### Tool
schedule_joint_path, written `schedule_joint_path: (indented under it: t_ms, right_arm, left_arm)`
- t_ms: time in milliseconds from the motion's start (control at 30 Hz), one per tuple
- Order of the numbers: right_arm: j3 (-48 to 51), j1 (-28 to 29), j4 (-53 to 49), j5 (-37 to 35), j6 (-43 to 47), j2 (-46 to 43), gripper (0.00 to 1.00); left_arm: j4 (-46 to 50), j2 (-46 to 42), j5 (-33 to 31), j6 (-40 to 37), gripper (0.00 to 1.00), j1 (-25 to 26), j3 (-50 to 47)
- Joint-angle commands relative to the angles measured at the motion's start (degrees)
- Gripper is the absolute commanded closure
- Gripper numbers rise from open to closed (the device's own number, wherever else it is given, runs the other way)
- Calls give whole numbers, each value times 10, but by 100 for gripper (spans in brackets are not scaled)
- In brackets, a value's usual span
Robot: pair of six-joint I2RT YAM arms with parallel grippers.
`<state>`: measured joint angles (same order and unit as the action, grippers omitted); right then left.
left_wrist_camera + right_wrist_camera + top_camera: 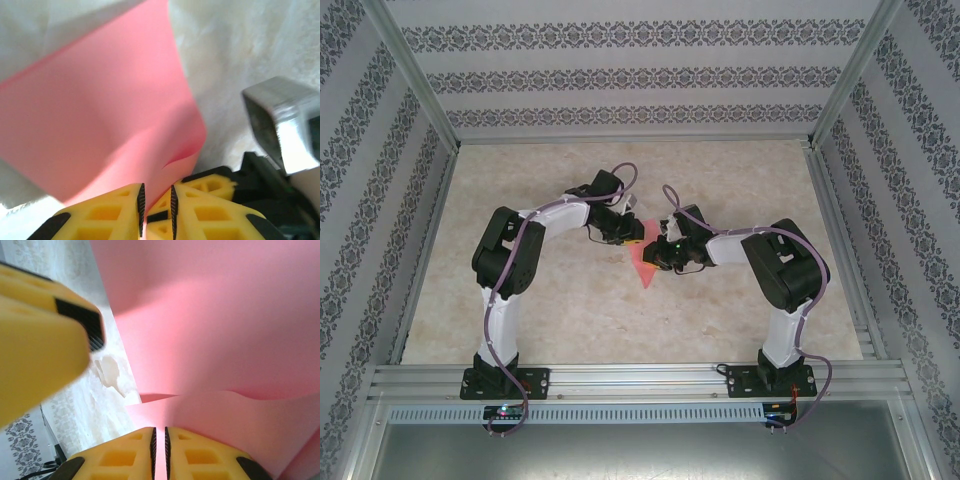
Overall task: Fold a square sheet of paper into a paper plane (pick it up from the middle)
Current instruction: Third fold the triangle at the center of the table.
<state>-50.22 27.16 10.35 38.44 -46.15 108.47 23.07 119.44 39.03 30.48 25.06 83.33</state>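
The pink-red sheet of paper [645, 268] hangs between both grippers over the middle of the table, folded, with a point towards the near edge. In the left wrist view the paper [100, 110] curves down into my left gripper [156, 187], whose jaws stand narrowly apart with the sheet between them, lying against the left pad. My right gripper [160, 430] is shut on a folded edge of the paper [225, 315]. The left gripper [632, 240] and right gripper [656, 254] almost touch. A yellow finger of the left gripper [35, 330] looms at the left of the right wrist view.
The table [550, 310] has a pale marbled top. Patterned walls [380, 200] and aluminium posts close it in on three sides, with a metal rail [640, 380] along the near edge. A silver metal part [280, 120] of the right arm sits close beside the left fingers.
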Motion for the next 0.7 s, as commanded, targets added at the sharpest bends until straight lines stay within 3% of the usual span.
schedule_joint_path:
  t_ms: [0,667]
  right_arm:
    - [15,6,-36,-2,11,-1,84]
    - [34,5,-51,-75,-2,-44,82]
  left_arm:
    - [-9,18,11,4,75,-4,12]
    - [16,50,-18,-29,76,-4,-17]
